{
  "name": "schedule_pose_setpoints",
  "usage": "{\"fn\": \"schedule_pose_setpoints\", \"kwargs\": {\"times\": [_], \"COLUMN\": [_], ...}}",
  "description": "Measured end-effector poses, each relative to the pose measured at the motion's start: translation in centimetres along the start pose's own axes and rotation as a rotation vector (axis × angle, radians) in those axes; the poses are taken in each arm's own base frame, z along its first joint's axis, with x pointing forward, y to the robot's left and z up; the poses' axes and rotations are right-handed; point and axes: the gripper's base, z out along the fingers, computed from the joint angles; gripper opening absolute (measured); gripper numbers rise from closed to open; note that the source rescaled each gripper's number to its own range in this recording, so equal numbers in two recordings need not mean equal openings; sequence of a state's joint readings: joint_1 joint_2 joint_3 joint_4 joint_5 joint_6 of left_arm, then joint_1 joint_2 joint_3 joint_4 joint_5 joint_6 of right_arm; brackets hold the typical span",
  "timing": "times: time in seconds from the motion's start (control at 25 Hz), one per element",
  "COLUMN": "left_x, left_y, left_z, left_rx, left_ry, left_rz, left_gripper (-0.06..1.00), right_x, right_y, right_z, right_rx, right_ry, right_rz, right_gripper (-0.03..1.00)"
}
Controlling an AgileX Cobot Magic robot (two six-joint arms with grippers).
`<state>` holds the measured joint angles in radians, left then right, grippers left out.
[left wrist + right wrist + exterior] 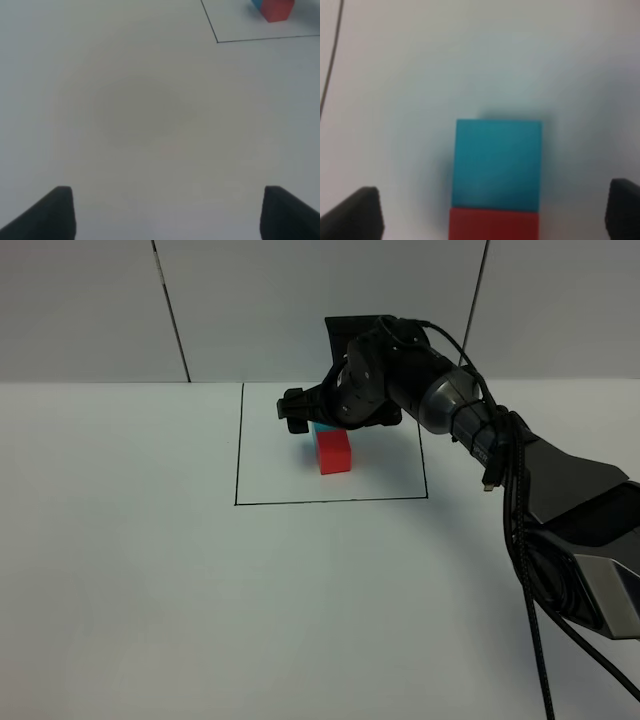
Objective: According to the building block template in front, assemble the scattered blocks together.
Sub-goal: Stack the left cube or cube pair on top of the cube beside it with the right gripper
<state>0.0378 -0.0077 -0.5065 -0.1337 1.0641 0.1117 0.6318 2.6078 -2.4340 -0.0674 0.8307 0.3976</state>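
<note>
The red block [334,451] sits inside the black square [237,460] on the bench [120,570], at its middle, with the cyan block [498,164] touching its far face (both faces look flush in the right wrist view). The right claw [312,412] hangs over the pair, jaws spread wide and holding nothing. The join looks made, so the step in hand is probably a clean retreat: lift straight up before swinging away, so neither finger nudges a block. The left claw [167,212], also open and empty, waits over bare bench well outside the square.
</note>
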Motion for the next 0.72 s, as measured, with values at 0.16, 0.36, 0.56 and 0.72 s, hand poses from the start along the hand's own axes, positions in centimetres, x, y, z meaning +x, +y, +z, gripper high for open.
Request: {"fn": "schedule_pose_setpoints", "kwargs": {"times": [0.16,0.36,0.56,0.72], "left_x": [0.0,0.0,0.0,0.0], "left_y": [0.0,0.0,0.0,0.0], "left_z": [0.0,0.0,0.0,0.0], "left_rx": [0.0,0.0,0.0,0.0], "left_ry": [0.0,0.0,0.0,0.0], "left_rz": [0.0,0.0,0.0,0.0], "left_gripper": [1.0,1.0,1.0,1.0], "right_x": [-1.6,-3.1,-4.1,-4.7], "right_y": [0.3,0.4,0.2,0.0], "right_z": [-3.1,-6.6,-10.2,-13.0], "right_rx": [0.001,0.022,0.063,0.108], "right_ry": [-0.035,-0.053,-0.059,-0.053], "right_rz": [-0.029,-0.087,-0.151,-0.234], "right_gripper": [0.99,0.98,0.94,0.91]}}
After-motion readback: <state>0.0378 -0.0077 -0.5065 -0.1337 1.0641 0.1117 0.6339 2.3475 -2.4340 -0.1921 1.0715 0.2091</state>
